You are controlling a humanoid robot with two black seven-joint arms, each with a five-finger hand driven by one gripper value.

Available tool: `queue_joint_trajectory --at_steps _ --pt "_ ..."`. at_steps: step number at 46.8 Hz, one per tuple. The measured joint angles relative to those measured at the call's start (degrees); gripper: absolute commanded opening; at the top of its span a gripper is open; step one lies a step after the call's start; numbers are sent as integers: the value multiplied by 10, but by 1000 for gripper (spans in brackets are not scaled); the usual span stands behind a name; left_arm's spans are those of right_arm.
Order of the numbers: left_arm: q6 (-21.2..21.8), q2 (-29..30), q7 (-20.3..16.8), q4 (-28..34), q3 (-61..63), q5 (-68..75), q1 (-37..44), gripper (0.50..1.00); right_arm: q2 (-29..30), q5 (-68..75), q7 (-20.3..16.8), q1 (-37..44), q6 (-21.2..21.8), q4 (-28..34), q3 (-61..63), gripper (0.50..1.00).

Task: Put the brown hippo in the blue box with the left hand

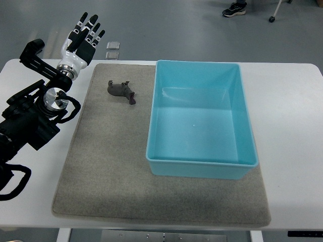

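Top view: one brown hippo (121, 91) lying on the grey mat (101, 166), long axis running left to right; can't tell which end is the head. One blue box (241, 116) just right of it. Left hand (82, 39) sits up-left of the hippo, well apart, fingers spread, holding nothing.

Steep overhead view from robot's side
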Motion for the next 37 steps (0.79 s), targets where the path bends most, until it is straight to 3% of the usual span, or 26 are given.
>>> queue_joint_trajectory --at_steps 37 --pt "10 -6 0 0 -2 -1 -7 996 0 0 0 0 0 0 0 936"
